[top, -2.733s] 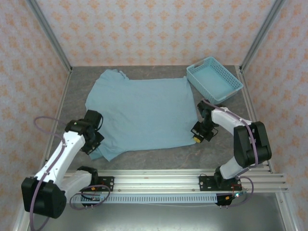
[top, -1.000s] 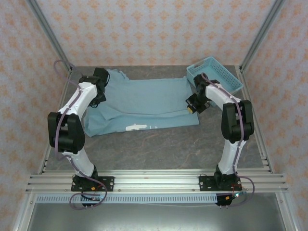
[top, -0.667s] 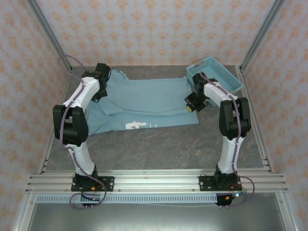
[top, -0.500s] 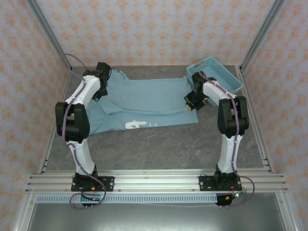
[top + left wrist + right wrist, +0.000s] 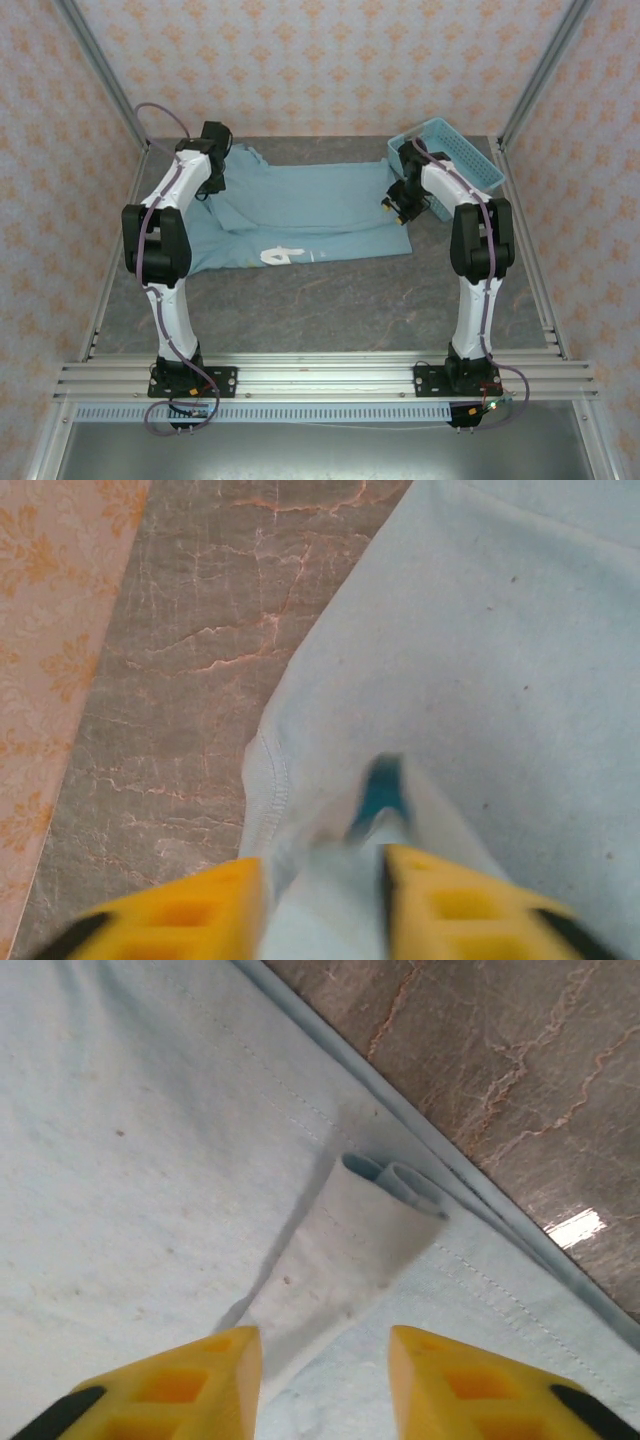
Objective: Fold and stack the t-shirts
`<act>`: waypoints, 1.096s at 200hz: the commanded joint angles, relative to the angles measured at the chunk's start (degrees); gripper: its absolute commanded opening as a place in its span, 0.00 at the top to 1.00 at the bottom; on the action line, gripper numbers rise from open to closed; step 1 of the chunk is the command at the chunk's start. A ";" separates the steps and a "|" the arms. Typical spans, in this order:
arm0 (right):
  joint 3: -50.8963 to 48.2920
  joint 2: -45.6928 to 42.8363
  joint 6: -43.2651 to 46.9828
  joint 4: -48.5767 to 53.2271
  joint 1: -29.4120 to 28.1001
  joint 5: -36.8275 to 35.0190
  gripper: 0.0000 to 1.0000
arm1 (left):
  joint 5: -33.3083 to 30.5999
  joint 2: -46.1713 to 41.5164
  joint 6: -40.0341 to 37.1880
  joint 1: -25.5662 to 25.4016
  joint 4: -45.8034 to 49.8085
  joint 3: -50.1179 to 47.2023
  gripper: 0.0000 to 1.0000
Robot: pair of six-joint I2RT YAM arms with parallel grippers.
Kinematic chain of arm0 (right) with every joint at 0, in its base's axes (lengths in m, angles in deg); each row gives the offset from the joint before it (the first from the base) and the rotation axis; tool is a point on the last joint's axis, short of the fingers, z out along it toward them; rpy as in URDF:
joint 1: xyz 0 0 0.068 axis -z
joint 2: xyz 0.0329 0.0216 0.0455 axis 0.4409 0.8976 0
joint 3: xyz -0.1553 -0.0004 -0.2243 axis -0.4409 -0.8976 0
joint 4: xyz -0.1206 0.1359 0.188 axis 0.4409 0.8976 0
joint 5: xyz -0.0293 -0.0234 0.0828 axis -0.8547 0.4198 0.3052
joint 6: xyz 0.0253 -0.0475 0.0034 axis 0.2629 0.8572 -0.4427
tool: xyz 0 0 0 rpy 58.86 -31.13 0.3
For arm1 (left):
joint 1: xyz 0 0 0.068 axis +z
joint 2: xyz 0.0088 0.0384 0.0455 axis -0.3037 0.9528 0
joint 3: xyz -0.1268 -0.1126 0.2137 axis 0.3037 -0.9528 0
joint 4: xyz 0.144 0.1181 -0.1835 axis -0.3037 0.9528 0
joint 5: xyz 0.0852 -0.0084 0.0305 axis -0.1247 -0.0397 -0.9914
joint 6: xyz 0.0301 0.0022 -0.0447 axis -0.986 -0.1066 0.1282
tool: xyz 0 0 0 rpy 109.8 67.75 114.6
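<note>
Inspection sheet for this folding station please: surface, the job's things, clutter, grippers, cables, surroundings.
Surface: grey marbled table top, bare at the near side.
Job's things: one light blue t-shirt, folded over across the far half of the table, with white print showing along its near edge.
Clutter: light blue lattice basket at the far right corner.
Grippers: left gripper over the shirt's left edge, jaws apart, with a raised ridge of cloth between them. Right gripper over the right edge, jaws apart, with a small cloth fold just beyond the tips.
Cables: purple cable loops above the left arm, and another runs along the right arm.
Surroundings: wallpapered walls, metal post, mounting rail.
</note>
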 commanded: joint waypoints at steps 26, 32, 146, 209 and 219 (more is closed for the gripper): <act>-6.45 -10.39 6.87 2.58 0.17 -3.46 0.50 | 7.49 -10.89 10.69 7.50 7.24 -8.40 0.39; -8.81 -12.05 7.36 1.94 0.18 -3.22 0.49 | 10.16 -13.12 12.65 9.60 7.49 -11.71 0.40; -30.61 -15.85 11.07 -10.09 0.29 6.61 0.54 | 32.44 -21.71 17.32 23.12 -2.44 -43.02 0.71; -28.35 -12.45 11.54 -8.71 0.35 3.07 0.56 | 31.19 -26.08 20.84 22.78 -4.59 -42.60 0.71; -28.39 -12.32 11.45 -8.76 0.34 3.01 0.57 | 30.20 -29.43 21.15 22.44 -5.79 -43.15 0.66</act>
